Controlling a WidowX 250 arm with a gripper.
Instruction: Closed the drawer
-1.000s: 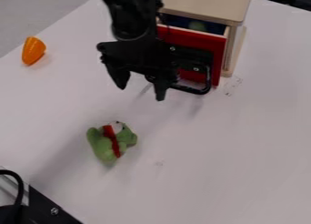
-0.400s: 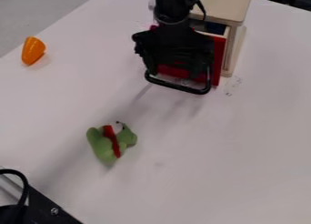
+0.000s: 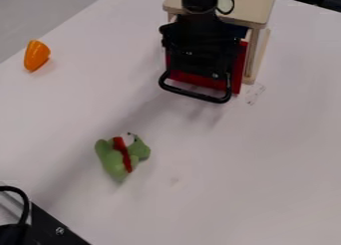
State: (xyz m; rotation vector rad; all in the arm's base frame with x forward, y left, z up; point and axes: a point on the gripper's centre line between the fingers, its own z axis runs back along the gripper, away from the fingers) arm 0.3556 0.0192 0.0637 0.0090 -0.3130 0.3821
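Note:
The gripper (image 3: 200,52) hangs at the upper middle, in front of the drawer's red front and covering much of it. The drawer (image 3: 238,69) has a red front with a black loop handle (image 3: 194,94) sticking out below the gripper. It stands a little out of the light wooden cabinet (image 3: 252,10), with a dark blue gap showing behind the front. Most of the drawer's inside is hidden by the arm.
A green plush toy (image 3: 118,157) with a red band lies left of centre on the white table (image 3: 266,169). An orange cone-shaped object (image 3: 37,55) sits at the far left. A black metal part (image 3: 57,229) with a cable is at the lower left.
The gripper has moved right and slightly back, from left of the drawer to in front of its red front. The drawer, plush toy and orange object have not visibly moved.

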